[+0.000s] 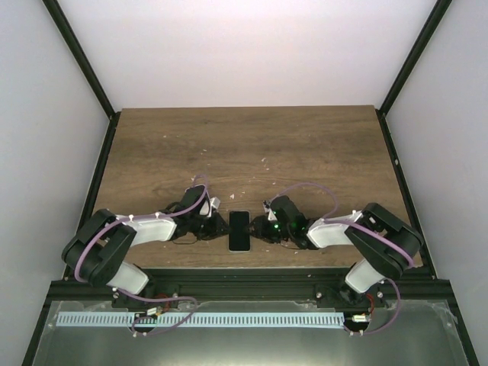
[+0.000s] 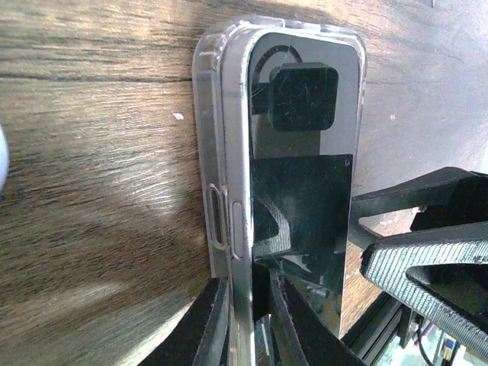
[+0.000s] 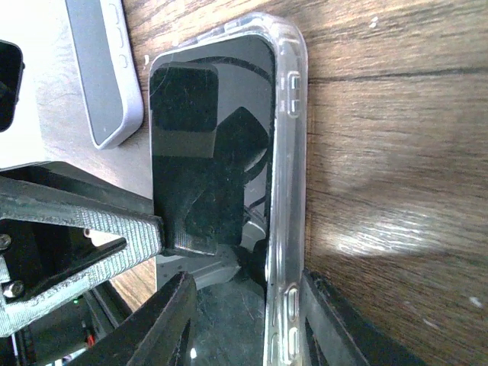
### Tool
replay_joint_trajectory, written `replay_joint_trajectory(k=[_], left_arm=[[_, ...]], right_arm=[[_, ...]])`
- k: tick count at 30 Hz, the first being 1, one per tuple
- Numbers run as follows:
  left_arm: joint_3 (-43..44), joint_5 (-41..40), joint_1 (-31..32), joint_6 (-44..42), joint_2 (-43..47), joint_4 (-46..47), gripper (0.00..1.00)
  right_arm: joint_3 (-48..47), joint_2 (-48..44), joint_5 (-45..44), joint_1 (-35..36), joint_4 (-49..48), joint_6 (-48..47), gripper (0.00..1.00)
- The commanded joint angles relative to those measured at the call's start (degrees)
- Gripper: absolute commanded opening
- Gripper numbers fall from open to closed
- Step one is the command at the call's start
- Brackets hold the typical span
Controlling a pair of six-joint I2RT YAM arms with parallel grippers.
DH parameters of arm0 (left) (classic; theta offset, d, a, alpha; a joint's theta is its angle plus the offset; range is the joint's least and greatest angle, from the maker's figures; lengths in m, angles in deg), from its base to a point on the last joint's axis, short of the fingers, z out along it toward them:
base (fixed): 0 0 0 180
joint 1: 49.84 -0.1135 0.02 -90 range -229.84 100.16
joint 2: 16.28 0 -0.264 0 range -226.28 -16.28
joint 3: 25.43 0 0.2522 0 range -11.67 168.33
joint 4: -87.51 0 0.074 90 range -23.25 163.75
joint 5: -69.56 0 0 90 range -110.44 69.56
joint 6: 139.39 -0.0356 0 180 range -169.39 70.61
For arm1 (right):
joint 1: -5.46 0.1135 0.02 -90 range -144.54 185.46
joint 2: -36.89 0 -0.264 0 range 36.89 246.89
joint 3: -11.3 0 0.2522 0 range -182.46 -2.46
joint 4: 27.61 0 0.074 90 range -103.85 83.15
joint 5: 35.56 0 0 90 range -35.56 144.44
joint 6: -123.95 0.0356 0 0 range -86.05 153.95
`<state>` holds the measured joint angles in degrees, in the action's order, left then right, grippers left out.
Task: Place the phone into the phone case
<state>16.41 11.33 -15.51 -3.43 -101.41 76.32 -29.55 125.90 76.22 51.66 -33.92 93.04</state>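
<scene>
Phone (image 1: 239, 227) sits in the phone case (image 2: 204, 114) on the counter (image 1: 244, 145), between both hands, long axis pointing away from the bases. Left hand (image 2: 248, 305) is pinched on the case's left rim. Right hand (image 3: 248, 293) straddles the right rim, jaws apart. The phone's left edge looks proud, so you press there. Only the opposite hand crowds it.

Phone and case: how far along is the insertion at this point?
Not done yet: the phone lies partly inside the clear phone case, with its left edge still standing above the rim. In hand: the left gripper pinches the case's side wall, and the right gripper straddles the opposite rim, jaws apart. Left: pressing the phone's left edge in, then releasing.
</scene>
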Motion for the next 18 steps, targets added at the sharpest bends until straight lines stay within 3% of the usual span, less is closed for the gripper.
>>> replay_joint_trajectory(k=[1, 7, 18], left_arm=[[-1.14, -1.88, 0.24, -1.43, -0.93, -1.16, 0.16], [-1.89, -1.35, 0.22, -1.03, 0.28, -1.40, 0.17], [-2.83, -1.79, 0.26, -1.04, 4.28, -3.51, 0.22]], right_arm=[[2.06, -2.36, 3.99, 0.21, -9.20, 2.26, 0.38], [4.17, -3.58, 7.34, 0.21, -17.64, 5.15, 0.40], [4.74, -0.11, 9.82, 0.21, -24.68, 7.07, 0.42]])
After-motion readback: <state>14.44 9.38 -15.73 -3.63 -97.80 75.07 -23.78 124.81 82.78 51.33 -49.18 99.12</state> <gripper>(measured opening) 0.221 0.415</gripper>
